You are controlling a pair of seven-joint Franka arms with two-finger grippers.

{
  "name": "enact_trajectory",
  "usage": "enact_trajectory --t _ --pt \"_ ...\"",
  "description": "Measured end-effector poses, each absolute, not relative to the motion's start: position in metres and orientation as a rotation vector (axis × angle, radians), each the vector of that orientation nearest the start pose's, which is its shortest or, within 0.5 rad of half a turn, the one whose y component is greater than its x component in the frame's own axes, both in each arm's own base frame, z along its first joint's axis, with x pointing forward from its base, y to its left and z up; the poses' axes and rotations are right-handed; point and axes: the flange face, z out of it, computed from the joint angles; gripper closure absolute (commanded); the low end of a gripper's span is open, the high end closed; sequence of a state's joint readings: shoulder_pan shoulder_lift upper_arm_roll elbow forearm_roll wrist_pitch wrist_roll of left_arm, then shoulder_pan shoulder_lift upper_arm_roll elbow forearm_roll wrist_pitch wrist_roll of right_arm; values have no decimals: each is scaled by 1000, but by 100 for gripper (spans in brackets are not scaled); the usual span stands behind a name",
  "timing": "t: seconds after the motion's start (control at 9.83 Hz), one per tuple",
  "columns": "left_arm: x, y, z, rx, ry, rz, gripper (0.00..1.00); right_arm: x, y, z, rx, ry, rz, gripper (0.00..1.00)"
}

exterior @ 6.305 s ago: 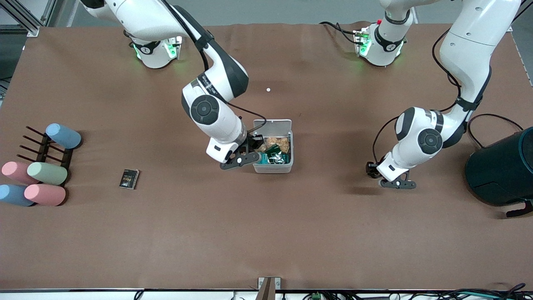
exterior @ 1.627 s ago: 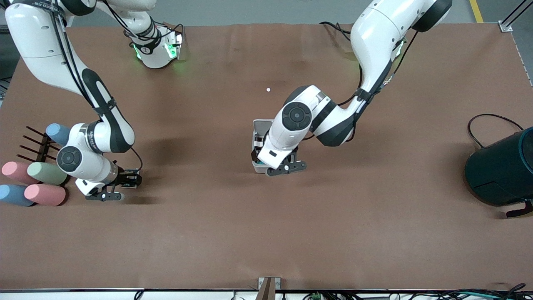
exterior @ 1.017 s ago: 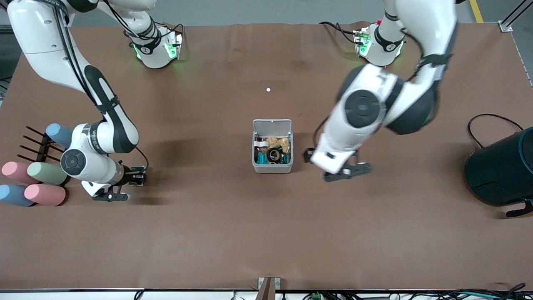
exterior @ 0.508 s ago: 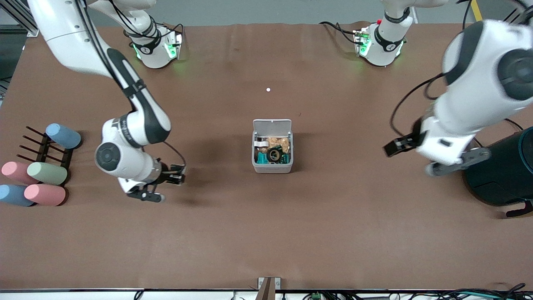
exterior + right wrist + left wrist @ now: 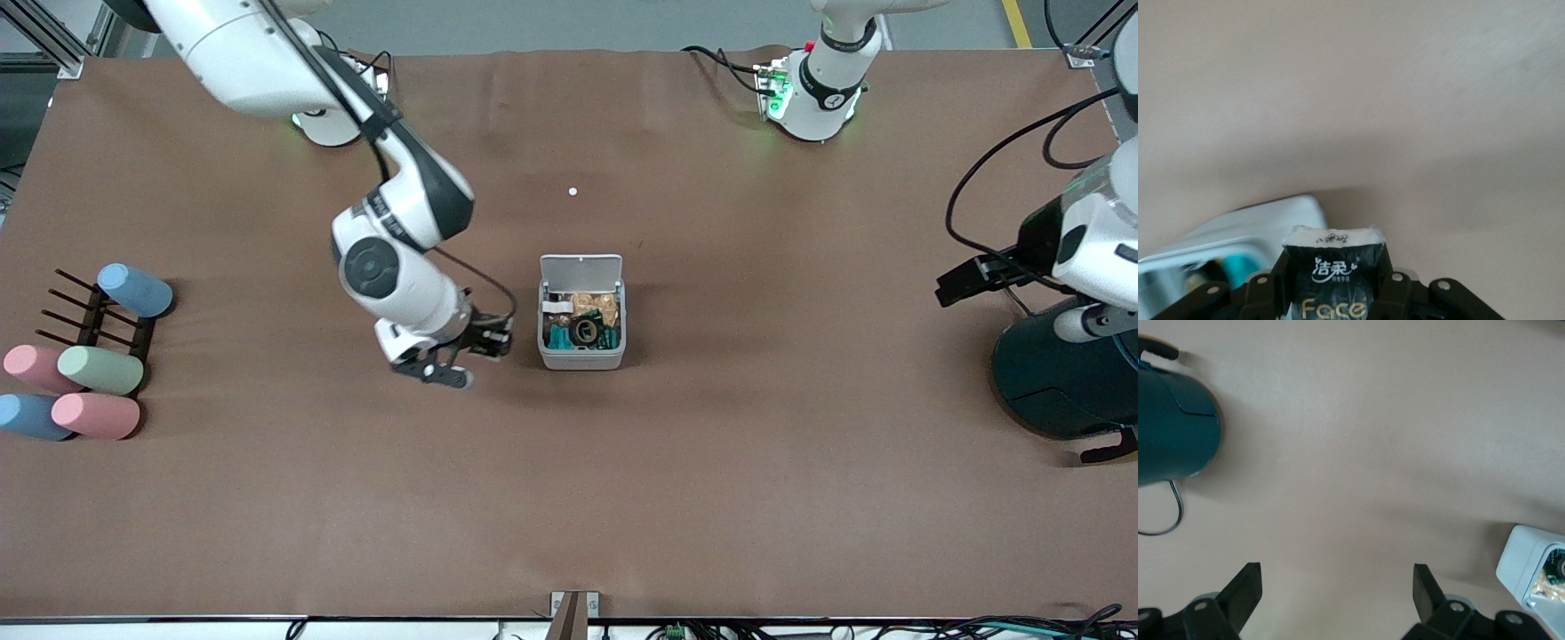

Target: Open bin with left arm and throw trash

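Observation:
The bin (image 5: 581,359) stands mid-table with its lid (image 5: 581,267) tipped up. Trash lies inside it: a black tape ring (image 5: 585,332), a pale scrap (image 5: 558,307) and wrappers. My right gripper (image 5: 484,345) hangs just beside the bin, toward the right arm's end, shut on the black printed packet (image 5: 1333,263). The right wrist view shows the bin's (image 5: 1238,233) rim close to the packet. My left gripper (image 5: 1337,572) is open and empty over bare table by the teal cylinder, with the bin (image 5: 1528,560) at the edge of its wrist view.
A big dark teal cylinder (image 5: 1067,382) with a cable stands at the left arm's end. A black rack (image 5: 89,311) with several pastel cylinders (image 5: 100,369) sits at the right arm's end. A tiny white speck (image 5: 573,191) lies farther from the front camera than the bin.
The right arm carried the packet from beside the rack to the bin. The left arm swung away from the bin to above the teal cylinder. The lid stays up.

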State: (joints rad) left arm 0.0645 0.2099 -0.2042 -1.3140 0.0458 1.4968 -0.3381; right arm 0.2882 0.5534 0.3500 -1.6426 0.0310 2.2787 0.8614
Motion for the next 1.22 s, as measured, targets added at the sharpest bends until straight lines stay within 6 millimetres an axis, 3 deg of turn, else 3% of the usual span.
enact_trajectory --t 0.1,0.31,0.51,0.71,0.92,1.02,1.12,1.22 --pt "599 -59 627 -3115 -295 41 0 566 411 332 -2865 451 69 49" --pt "578 -47 645 -3117 -299 63 0 552 438 342 -2849 464 63 49" --pt "555 -52 646 -3107 -274 72 0 534 463 329 -2861 456 94 48" --pt "546 -54 643 -3109 -233 70 0 535 467 313 -2882 446 97 47" --pt "544 -55 639 -3110 -208 74 0 543 460 310 -2898 452 67 43" --pt "540 -54 638 -3113 -202 59 0 545 459 310 -2898 455 62 16" --pt "535 -53 638 -3119 -183 40 0 545 459 311 -2899 455 58 0" --pt "530 -51 637 -3123 -157 28 0 546 458 311 -2899 455 54 0"
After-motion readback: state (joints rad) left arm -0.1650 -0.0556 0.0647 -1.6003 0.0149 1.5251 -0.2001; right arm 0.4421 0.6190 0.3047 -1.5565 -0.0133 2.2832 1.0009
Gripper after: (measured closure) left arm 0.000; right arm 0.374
